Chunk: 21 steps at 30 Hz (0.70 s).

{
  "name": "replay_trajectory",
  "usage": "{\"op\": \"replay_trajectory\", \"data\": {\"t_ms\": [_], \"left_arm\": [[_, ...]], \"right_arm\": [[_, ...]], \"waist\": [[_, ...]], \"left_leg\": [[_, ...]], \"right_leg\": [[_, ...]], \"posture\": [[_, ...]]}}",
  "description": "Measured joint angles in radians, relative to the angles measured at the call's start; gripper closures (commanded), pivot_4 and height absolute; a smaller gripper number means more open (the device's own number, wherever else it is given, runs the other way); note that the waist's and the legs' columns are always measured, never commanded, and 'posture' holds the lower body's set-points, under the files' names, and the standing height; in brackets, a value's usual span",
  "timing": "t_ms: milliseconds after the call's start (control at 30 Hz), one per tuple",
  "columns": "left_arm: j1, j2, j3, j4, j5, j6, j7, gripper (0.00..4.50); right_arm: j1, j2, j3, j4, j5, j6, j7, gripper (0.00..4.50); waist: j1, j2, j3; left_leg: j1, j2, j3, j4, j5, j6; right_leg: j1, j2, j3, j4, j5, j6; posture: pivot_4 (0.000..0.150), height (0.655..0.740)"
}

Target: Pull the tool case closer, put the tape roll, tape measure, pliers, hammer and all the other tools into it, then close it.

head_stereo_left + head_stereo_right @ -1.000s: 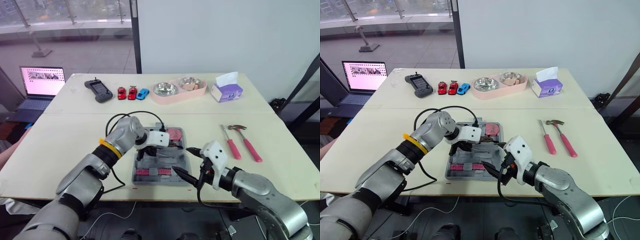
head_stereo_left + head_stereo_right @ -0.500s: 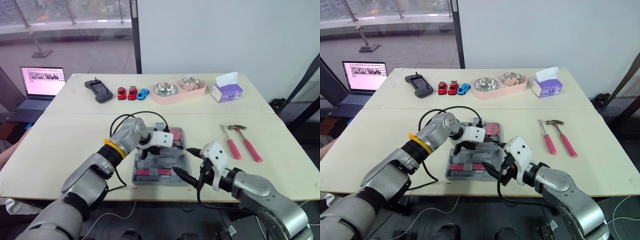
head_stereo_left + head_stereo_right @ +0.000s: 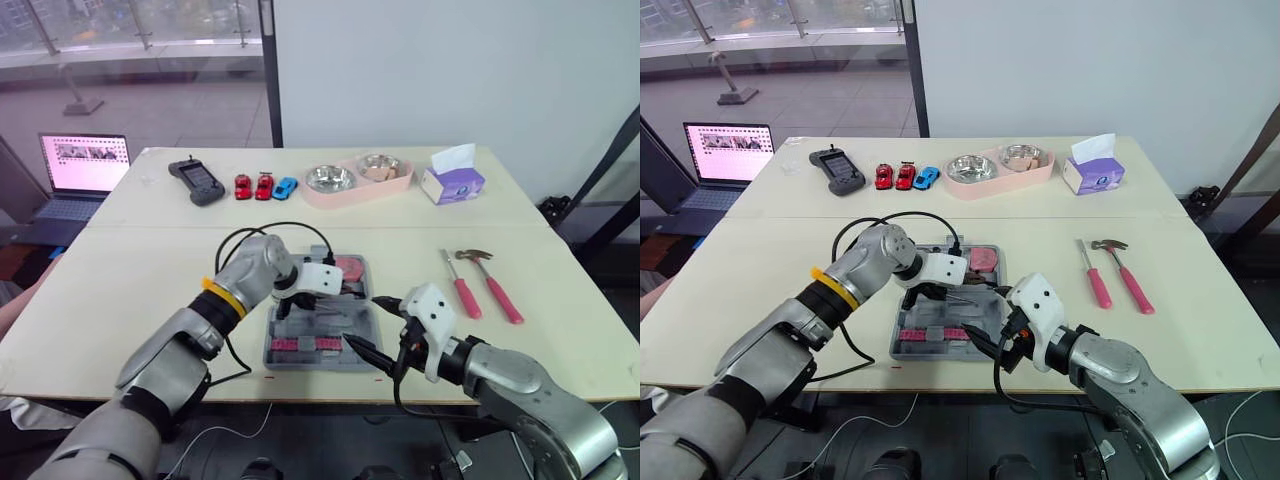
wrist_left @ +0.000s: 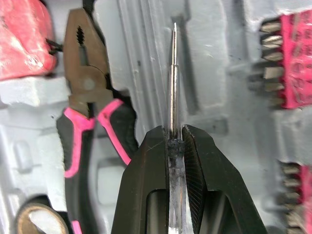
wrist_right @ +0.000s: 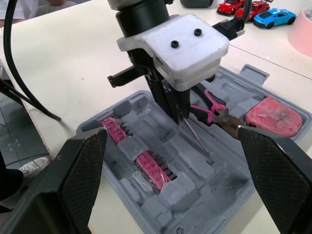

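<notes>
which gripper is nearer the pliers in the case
Left. The left gripper, shut on a screwdriver, hangs beside the pliers over the case; the right gripper is open at its right edge.

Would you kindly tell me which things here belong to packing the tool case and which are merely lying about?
For the job: tool case, pliers, the thin metal tool in the left pincer, hammer, pink-handled tool beside it.
Lying about: handheld device, toy cars, pink tray of bowls, tissue box, laptop.
</notes>
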State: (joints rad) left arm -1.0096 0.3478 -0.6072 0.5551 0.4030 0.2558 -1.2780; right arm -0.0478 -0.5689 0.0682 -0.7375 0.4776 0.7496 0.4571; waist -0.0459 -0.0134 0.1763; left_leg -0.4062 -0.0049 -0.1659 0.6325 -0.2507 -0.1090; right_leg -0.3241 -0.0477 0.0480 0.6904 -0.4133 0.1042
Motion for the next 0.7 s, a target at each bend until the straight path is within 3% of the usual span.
{"op": "replay_trajectory", "data": {"t_ms": [233,700], "left_arm": [[0.012,0.026,0.007,-0.050,-0.037,0.048,-0.049,4.45],[0.012,0.015,0.003,-0.020,-0.038,0.040,-0.011,4.45]], "right_arm": [[0.005,0.000,0.000,0.000,-0.001,0.000,-0.001,0.00],[0.005,0.002,0.000,0.000,-0.001,0.000,-0.003,0.00]], "waist": [[0.000,0.000,0.000],[0.000,0.000,0.000]], "left_leg": [[0.000,0.000,0.000,0.000,0.000,0.000],[0.000,0.000,0.000,0.000,0.000,0.000]], "right_leg": [[0.000,0.000,0.000,0.000,0.000,0.000],[0.000,0.000,0.000,0.000,0.000,0.000]], "posture": [[0.150,0.7400],[0.150,0.7400]]}}
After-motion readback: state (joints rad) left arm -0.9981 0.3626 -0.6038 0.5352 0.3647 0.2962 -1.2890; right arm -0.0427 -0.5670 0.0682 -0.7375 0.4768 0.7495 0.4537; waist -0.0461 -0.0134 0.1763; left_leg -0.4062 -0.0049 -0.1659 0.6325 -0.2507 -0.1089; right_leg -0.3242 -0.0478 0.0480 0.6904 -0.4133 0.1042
